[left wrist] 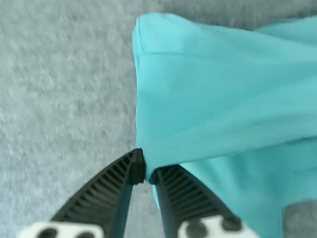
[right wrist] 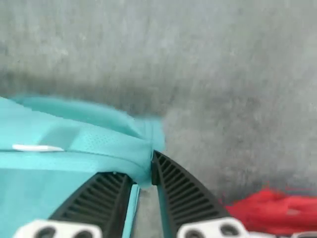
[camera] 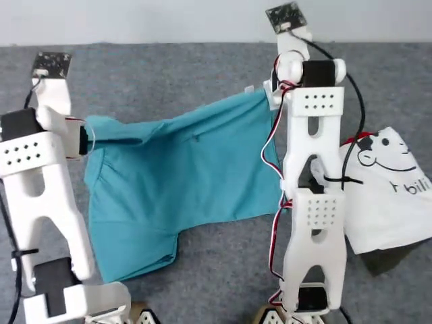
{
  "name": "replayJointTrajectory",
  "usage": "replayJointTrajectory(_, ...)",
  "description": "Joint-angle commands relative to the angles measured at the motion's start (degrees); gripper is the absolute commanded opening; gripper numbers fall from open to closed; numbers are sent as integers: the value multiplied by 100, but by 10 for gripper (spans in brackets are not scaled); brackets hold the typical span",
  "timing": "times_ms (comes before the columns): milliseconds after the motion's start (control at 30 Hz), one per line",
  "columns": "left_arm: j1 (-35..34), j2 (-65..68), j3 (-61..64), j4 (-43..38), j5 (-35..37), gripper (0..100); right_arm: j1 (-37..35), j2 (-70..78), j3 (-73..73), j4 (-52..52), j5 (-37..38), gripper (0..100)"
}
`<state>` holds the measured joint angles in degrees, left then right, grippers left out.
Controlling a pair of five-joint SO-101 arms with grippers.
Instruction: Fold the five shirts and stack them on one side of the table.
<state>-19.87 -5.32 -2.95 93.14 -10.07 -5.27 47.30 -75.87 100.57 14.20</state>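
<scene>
Left gripper: my left gripper (left wrist: 146, 171) is closed on a fold of the teal shirt (camera: 182, 175) at the shirt's left end; cloth is pinched between the two fingers.
Right gripper: my right gripper (right wrist: 142, 170) is clamped on the same shirt at its far right corner; teal fabric bunches between the jaws.
Teal shirt: it sits mid-table between the two arms; the held edge is raised, and the body spreads over the grey table (camera: 169, 74) toward the arm bases, with one sleeve at the near left.
Key relation: the held edge is the long axis, running across the table from one gripper to the other; it slants, with the right end farther from me than the left; the free hem lies on the near side of both grippers.
Next move, as I judge it: bring both ends toward the near hem together, evening out the slant, or the fold lands crooked.
Other shirts: a white shirt (camera: 388, 196) lies just right of the right arm, over some red cloth (right wrist: 270, 208); I judge that side to be the stack.
</scene>
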Motion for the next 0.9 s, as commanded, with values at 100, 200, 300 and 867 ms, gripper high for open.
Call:
replayJointTrajectory(100, -26, -378, -224, 501, -62, 13, 4, -1112, 2365, 224, -79, 9)
replayJointTrajectory(200, -26, -492, -224, 738, -62, 13, -4, -1341, 3200, 224, -79, 9)
replayJointTrajectory(300, -35, -756, -92, 756, -35, 13, -22, -1499, 3736, 215, -88, 9)
replayJointTrajectory(867, -396, -2418, 2123, 738, -607, 13, -101, -3530, 6901, -242, -88, 9)
